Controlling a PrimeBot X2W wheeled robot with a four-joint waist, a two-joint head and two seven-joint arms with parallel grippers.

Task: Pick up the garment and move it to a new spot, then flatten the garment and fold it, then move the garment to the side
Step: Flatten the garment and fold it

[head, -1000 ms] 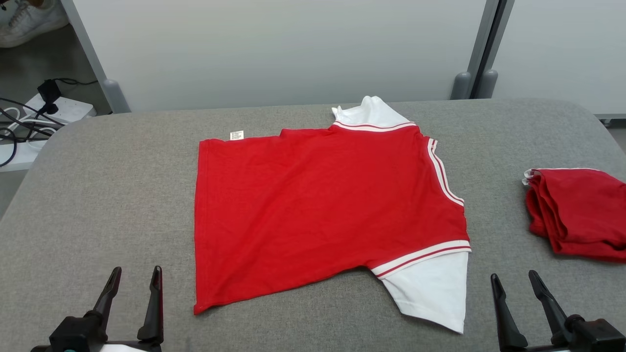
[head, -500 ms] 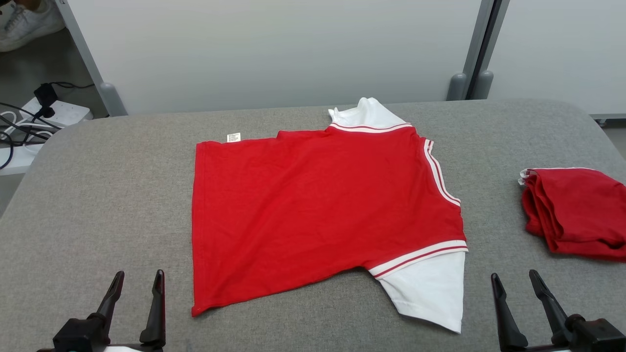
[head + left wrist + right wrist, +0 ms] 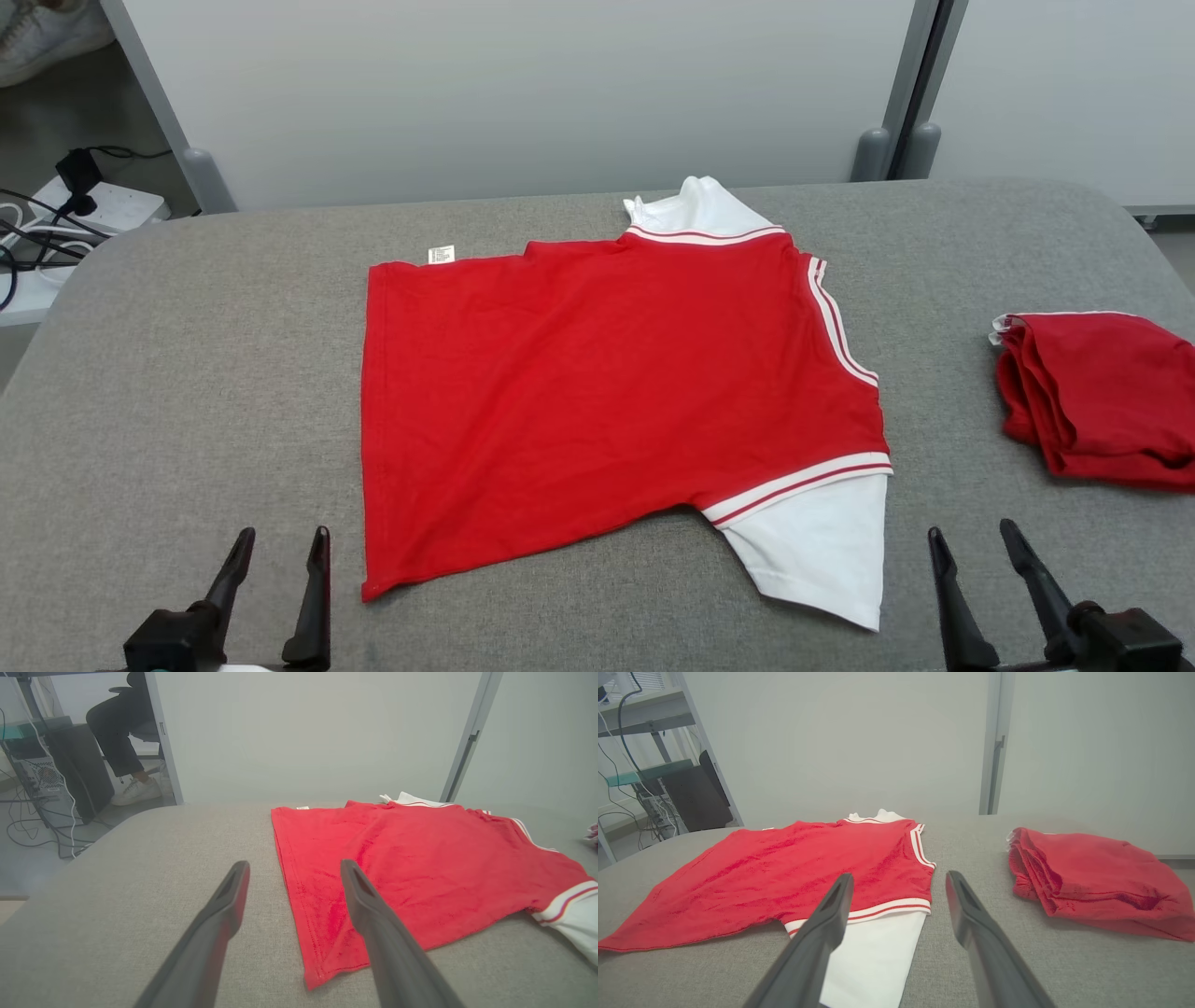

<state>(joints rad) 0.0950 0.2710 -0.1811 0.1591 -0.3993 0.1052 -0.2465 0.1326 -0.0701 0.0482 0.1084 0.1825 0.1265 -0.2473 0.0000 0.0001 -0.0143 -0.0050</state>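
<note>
left gripper (image 3: 283, 535): two long tapered matte-black fingers (image 3: 219, 924) off a chunky black base block (image 3: 177, 642); right gripper (image 3: 970, 530): identical build; wrist views show a recessed channel near each tip
</note>
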